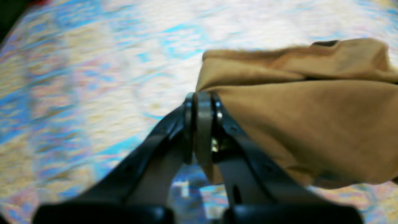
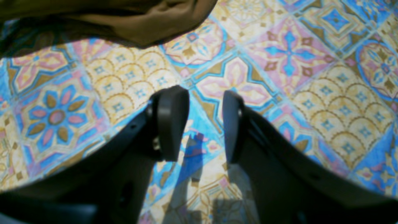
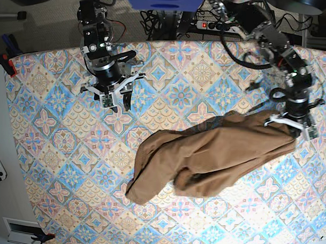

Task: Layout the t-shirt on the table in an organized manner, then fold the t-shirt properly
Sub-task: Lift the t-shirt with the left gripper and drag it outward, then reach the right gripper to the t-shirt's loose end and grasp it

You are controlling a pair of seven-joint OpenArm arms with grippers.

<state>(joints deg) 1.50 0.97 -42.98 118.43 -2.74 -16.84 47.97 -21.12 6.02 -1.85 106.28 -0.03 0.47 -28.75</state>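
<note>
- The left gripper [image 1: 203, 102] is clamping a bunched edge of the t-shirt [image 3: 204, 155], jaws pressed together on the cloth; in the base view it is sitting at the shirt's end on that view's right [image 3: 291, 129], and this looks like a hold meant for dragging the crumpled cloth outward so it spreads.
- The right gripper [image 2: 205, 121] is hanging over bare table [image 2: 295, 93] with its jaws apart and nothing between them; the shirt's edge is lying just beyond its tips [image 2: 124, 21], so it seems to be waiting to take a second hold.
- The t-shirt is lying in the middle of the table, rumpled and doubled over itself, not yet laid flat; collar and sleeves cannot be told apart.
- Its long axis is running diagonally in the base view, from the clamped end at upper right down to a loose end at lower left [image 3: 142, 188].
</note>
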